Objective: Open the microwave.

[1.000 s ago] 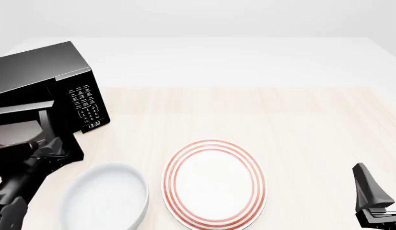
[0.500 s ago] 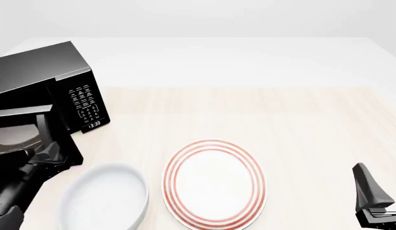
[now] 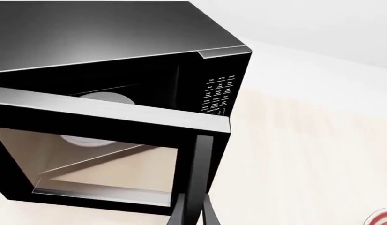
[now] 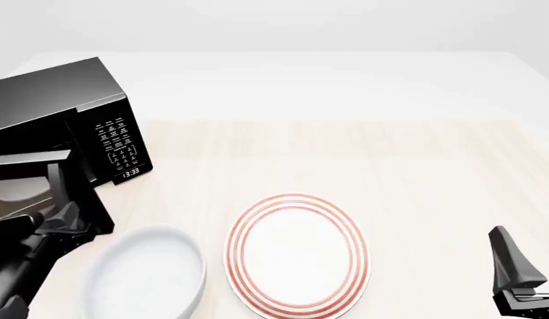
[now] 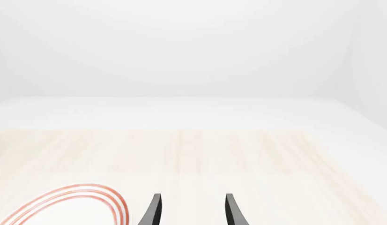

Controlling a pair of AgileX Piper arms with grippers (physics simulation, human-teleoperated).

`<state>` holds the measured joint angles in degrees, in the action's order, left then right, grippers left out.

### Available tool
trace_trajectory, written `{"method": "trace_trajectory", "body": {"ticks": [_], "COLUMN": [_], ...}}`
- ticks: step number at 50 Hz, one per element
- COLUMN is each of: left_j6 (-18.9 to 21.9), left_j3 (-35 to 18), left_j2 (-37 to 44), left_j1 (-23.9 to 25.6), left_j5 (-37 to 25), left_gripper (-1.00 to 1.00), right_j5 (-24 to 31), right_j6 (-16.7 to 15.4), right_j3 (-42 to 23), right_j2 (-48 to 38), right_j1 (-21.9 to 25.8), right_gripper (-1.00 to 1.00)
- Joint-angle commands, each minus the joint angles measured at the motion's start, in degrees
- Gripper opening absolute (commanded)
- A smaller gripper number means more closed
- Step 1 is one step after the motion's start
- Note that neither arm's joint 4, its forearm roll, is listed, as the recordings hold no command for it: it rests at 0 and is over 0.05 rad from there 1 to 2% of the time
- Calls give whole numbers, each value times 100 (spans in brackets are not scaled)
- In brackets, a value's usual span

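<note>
Glossy black microwave (image 4: 75, 119) door ajar, white turntable (image 3: 96, 119) inside. Left gripper (image 4: 66, 216) clamped on vertical bar handle (image 3: 198, 173). Right gripper (image 5: 190, 211) apart, empty.

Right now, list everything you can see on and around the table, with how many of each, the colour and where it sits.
microwave: one, glossy black, far left of the table, door swung partly open, white turntable visible inside
keypad: one, white labels on black, microwave's right front, clock below it
plate: one, white with red rings, near centre of the table
bowl: one, white, left of the plate, in front of the microwave
table: one, pale wood top
left gripper: one, black, at the door's vertical bar handle; grip cannot be judged
right gripper: one, black, fingers apart, holding nothing, near right of the table
</note>
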<state>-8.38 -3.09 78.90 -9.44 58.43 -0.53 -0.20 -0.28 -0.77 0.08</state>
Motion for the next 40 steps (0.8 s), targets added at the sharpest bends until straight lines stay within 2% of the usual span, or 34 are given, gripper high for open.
{"method": "trace_trajectory", "body": {"ticks": [1,15,38,39,40], "left_j6": [31,49,-35,-36,-46], "left_j3": [-155,-226,-219,-218,-216], "left_j2": [-410,-454,-296,-306,-301], "left_j1": [-191,-154,-184,-203,-195], "left_j5": [-9,-149,25,15,26], "left_gripper": [-100,-100,-100,100,100], "right_j5": [0,0,0,0,0], "right_j6": [1,0,-1,-1,0], "right_j3": [0,0,0,0,0], "right_j2": [-1,1,0,0,0], "right_j1": [0,0,0,0,0], "right_gripper": [100,100,100,100,100]}}
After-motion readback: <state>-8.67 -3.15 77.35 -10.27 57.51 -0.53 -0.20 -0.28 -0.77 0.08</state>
